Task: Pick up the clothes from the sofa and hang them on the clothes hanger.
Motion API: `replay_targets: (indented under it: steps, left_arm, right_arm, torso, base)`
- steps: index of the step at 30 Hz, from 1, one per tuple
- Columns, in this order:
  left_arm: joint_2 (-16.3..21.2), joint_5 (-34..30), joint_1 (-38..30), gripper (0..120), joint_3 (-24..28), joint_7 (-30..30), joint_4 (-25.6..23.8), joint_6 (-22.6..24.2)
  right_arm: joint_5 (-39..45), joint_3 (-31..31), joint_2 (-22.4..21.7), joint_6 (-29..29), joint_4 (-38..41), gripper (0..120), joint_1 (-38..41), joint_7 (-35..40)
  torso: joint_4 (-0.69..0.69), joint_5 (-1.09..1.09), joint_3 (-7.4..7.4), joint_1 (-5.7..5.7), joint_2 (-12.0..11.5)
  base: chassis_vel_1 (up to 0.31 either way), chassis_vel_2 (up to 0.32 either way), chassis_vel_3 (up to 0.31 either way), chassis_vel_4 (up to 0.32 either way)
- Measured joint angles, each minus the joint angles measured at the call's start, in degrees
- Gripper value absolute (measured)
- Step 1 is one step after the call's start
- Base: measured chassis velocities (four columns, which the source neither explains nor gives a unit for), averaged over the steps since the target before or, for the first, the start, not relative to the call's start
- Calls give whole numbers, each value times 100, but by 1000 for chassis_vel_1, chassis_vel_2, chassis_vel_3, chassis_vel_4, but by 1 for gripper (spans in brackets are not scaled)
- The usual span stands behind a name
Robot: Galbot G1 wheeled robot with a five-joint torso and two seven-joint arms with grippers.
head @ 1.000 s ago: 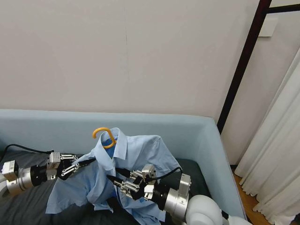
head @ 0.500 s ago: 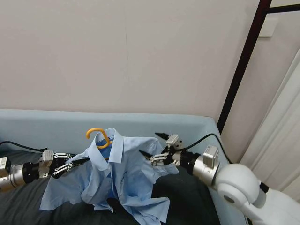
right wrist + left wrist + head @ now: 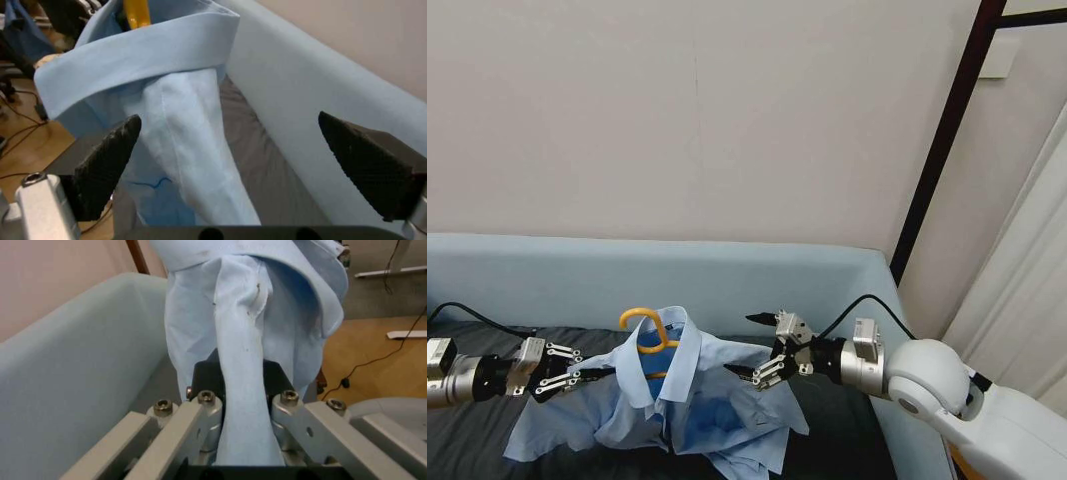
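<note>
- The blue shirt [image 3: 689, 398], with a yellow hanger [image 3: 641, 321] in its collar, rests on the dark seat of the sofa [image 3: 527, 268].
- The left gripper [image 3: 593, 373], low over the seat, pinches a shirt fold.
- The right gripper [image 3: 741, 344], also over the seat, is spread wide at the shirt's edge.

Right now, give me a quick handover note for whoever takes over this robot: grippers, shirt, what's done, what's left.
Left gripper: shut on the blue shirt at one shoulder, low over the sofa seat.
Right gripper: open, fingers spread at the shirt's other shoulder, gripping nothing.
Shirt: crumpled on the seat, collar around the yellow hanger.
Done: one side grasped.
Left: grip the other side, lift it off the sofa, hang it up.
</note>
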Motion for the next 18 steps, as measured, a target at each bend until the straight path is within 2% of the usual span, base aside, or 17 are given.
replay_targets:
  steps: [6,9,12,13,14,18]
  left_arm:
    - [-19,122,-594,6,417,109,157,-84]
    - [-32,136,-703,6,486,123,205,-130]
    - [-46,156,-770,6,527,147,233,-172]
    - [-48,165,-793,6,540,168,239,-188]
    - [-48,165,-793,6,540,168,239,-188]
    - [-49,174,-882,6,578,224,264,-231]
  right_arm:
    - [619,-340,117,-452,-343,100,590,-64]
    - [716,-430,123,-531,-429,94,726,-141]
    - [684,-506,133,-568,-505,84,785,-263]
    - [608,-537,141,-575,-537,77,794,-363]
    - [608,-537,141,-575,-537,77,794,-363]
    - [149,-612,200,-557,-657,59,785,-804]
  torso:
    - [0,0,0,0,0]
    - [0,0,0,0,0]
    - [0,-1,0,0,0]
    - [0,0,0,0,0]
    - [0,0,0,0,0]
    - [0,0,0,0,0]
  base:
    - [0,0,0,0]
    - [0,0,0,0]
    - [0,0,0,0]
    - [0,0,0,0]
    - [0,0,0,0]
    - [0,0,0,0]
